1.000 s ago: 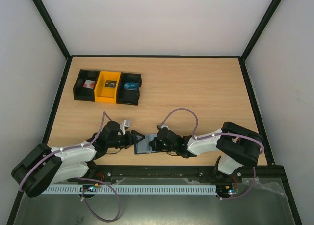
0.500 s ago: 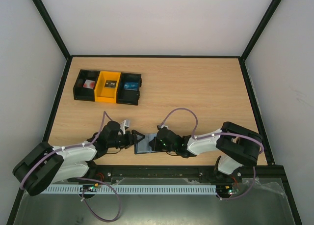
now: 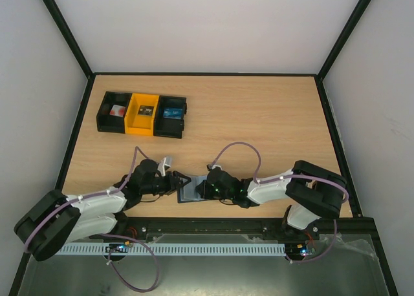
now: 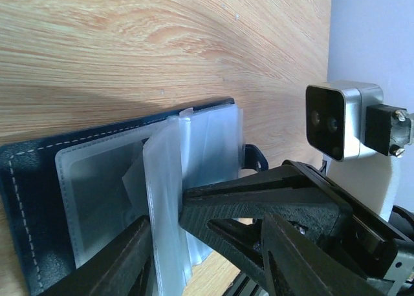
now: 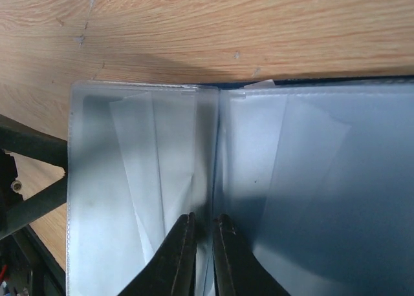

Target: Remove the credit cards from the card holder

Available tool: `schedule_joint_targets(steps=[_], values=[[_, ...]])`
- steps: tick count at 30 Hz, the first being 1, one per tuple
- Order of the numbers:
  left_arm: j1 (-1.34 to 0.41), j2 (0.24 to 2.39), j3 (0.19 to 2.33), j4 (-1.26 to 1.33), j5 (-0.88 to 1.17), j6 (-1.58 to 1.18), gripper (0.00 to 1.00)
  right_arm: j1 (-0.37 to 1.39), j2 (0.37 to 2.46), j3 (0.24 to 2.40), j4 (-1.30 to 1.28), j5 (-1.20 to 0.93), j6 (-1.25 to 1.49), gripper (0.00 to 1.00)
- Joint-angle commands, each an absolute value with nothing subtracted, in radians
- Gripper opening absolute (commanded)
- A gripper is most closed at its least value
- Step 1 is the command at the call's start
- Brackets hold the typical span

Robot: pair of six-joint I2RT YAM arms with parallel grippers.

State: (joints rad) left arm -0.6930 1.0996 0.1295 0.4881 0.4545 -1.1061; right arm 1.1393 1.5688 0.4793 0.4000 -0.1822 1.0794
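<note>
The card holder (image 3: 189, 192) lies open on the table near the front edge, between my two grippers. It is navy with white stitching (image 4: 26, 199), and its clear plastic sleeves (image 4: 165, 179) stand fanned up. My right gripper (image 5: 204, 234) is slightly open around one clear sleeve leaf (image 5: 136, 179) near the spine; it also shows in the top view (image 3: 203, 187). My left gripper (image 4: 207, 244) is open, its fingers (image 4: 126, 260) on either side of the raised sleeve and the right gripper's tip. No credit card shows clearly inside the sleeves.
A row of three bins stands at the back left: a black one (image 3: 106, 114) with a red-white item, a yellow one (image 3: 143, 113), and a black one (image 3: 184, 115) with a bluish flat item (image 3: 171, 113). The right wrist camera (image 4: 333, 121) is close to my left gripper.
Almost nothing. The left arm has shifted very slightly; both grippers stay at the card holder.
</note>
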Motion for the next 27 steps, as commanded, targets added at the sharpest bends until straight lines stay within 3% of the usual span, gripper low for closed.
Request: schedule_joint_targets(steps=[1,10,21,27], values=[[-0.699,1.081,0.128,0.504,0.460,-1.115,0.46,1.144,1.533,0.441,0.329,-0.146,1.071,0.12],[-0.713,1.106,0.155,0.534,0.477,-1.112,0.50,1.144,1.405,0.434,0.248,-0.090,1.071,0.20],[-0.733,1.177,0.170,0.590,0.494,-1.117,0.49,1.143,1.384,0.431,0.071,0.045,1.056,0.20],[-0.733,1.176,0.174,0.579,0.480,-1.112,0.42,1.143,1.357,0.425,0.039,0.053,1.051,0.17]])
